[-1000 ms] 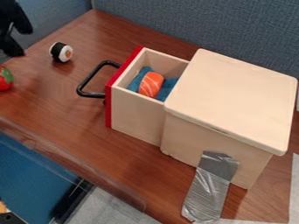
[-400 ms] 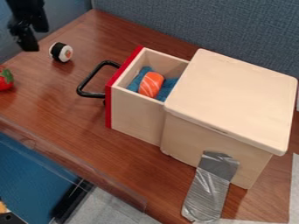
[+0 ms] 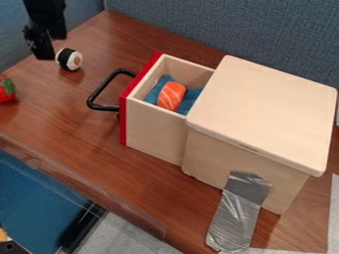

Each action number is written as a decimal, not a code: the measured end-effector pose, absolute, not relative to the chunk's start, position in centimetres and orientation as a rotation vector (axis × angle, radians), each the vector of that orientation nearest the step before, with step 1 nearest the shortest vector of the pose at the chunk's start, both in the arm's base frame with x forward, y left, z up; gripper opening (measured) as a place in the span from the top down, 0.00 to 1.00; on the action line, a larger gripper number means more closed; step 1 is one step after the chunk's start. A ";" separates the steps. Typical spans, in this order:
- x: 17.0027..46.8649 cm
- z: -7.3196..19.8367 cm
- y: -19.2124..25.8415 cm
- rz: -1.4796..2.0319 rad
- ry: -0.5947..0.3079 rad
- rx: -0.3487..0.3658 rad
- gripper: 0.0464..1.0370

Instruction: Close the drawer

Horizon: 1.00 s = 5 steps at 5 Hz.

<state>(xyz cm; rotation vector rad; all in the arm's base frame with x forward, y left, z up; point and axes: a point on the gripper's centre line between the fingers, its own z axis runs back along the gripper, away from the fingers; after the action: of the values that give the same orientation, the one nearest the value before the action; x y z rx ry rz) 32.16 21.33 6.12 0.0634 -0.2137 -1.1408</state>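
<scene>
My black gripper (image 3: 50,43) hangs at the upper left, above and left of the drawer and apart from it. The wooden drawer (image 3: 155,128) with a red front stands pulled out to the left of its wooden box (image 3: 265,114). A black loop handle (image 3: 98,94) sticks out from the red front toward the left. Inside the drawer lie an orange piece with white stripes (image 3: 171,95) and a blue cloth (image 3: 192,97).
A black-and-white sushi roll (image 3: 69,59) lies just right of and below the gripper. At the left edge sits a red strawberry (image 3: 5,89). Grey tape (image 3: 240,213) holds the box to the table (image 3: 79,144). A blue-grey partition (image 3: 218,25) stands behind.
My gripper has moved to the right, coming close to the sushi roll in the view. The drawer and the other objects have kept their places.
</scene>
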 end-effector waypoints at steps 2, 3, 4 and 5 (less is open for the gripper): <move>30.7 4.8 18.9 -1.206 -0.178 0.062 0.04; 30.4 4.3 17.5 -1.227 -0.164 0.040 0.04; 30.7 4.9 16.3 -1.226 -0.158 0.028 0.04; 31.1 4.8 15.2 -1.224 -0.157 0.017 0.04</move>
<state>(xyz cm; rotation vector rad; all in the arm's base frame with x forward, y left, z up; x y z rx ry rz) 31.12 15.22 4.84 0.0165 -0.1567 -1.2236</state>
